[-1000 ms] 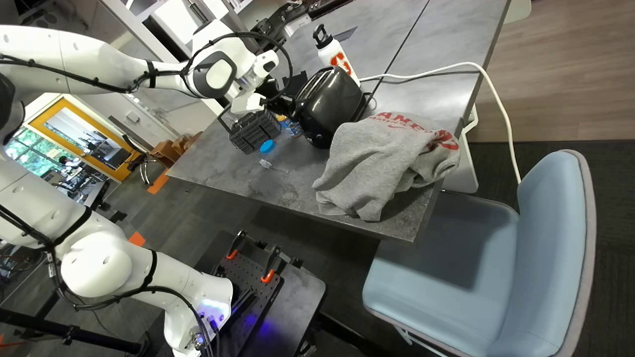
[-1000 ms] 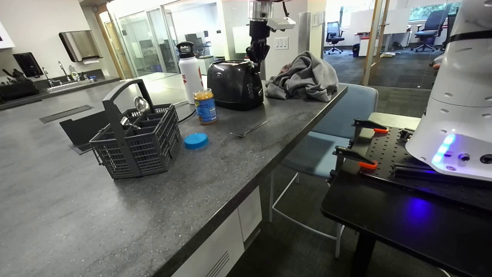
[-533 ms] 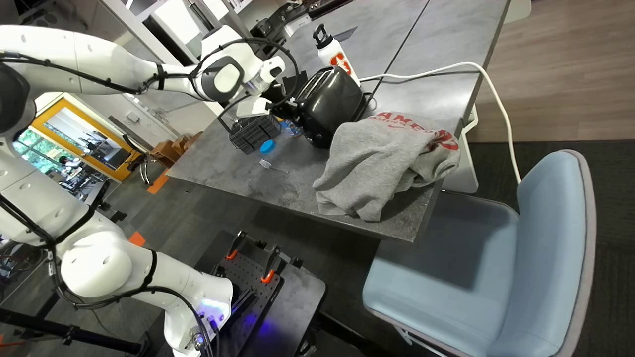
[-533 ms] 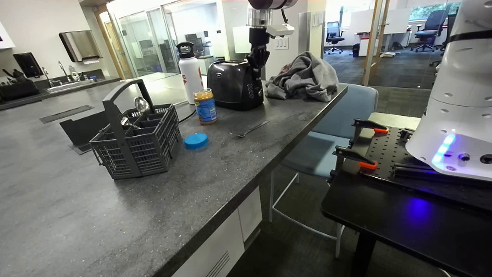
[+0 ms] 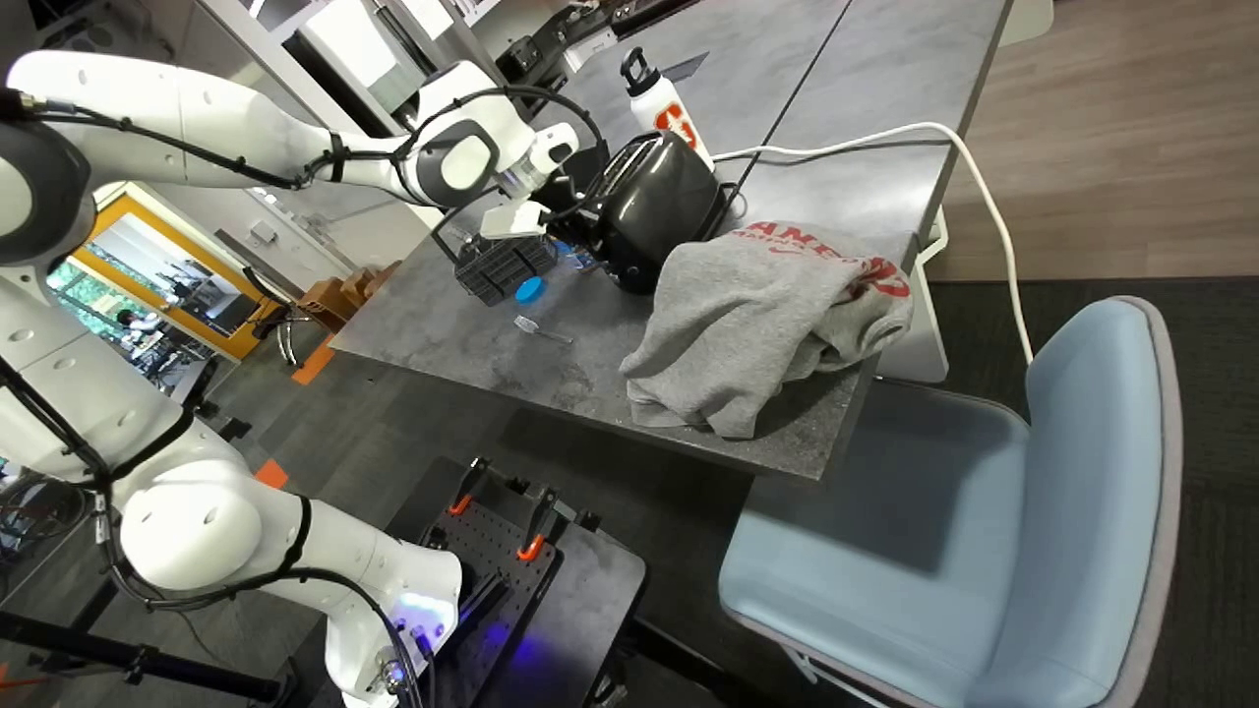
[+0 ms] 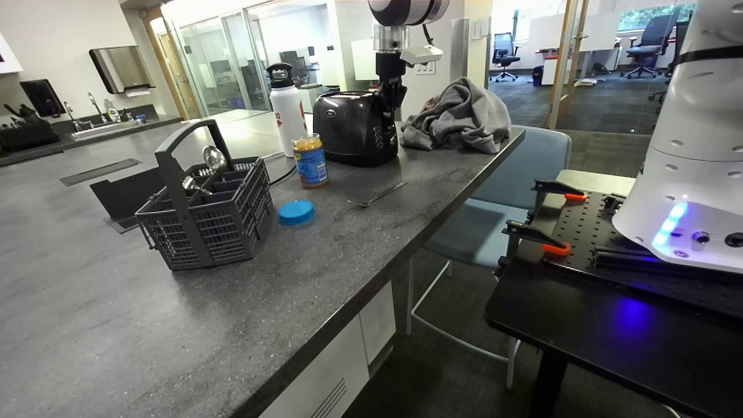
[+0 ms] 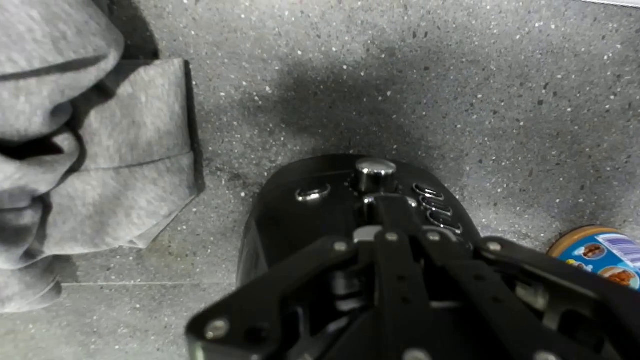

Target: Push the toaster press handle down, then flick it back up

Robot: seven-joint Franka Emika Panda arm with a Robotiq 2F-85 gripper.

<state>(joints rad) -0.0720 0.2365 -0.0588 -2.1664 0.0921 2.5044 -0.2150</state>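
Note:
The black toaster stands upright on the grey counter in both exterior views point(image 5: 654, 216) point(image 6: 348, 128). My gripper point(image 6: 390, 107) points down at its control end. In the wrist view the fingers point(image 7: 397, 212) look shut together, in front of the toaster's end face point(image 7: 285, 220). A chrome-edged tab point(image 7: 369, 206), which looks like the press handle, shows partly behind the fingertips, just below the chrome knob point(image 7: 376, 172). The fingers hide much of it. I cannot tell whether they touch it. I see nothing held between them.
A grey sweatshirt point(image 5: 767, 324) lies beside the toaster. A peanut butter jar point(image 6: 310, 162), white bottle point(image 6: 287, 113), utensil basket point(image 6: 206, 215), blue lid point(image 6: 296, 212) and metal utensil point(image 6: 377, 195) stand or lie nearby. A white cord point(image 5: 836, 147) crosses the counter behind.
My gripper and wrist have moved lower along the toaster's control end. In an exterior view the arm has shifted right and slightly down. The toaster has not visibly moved.

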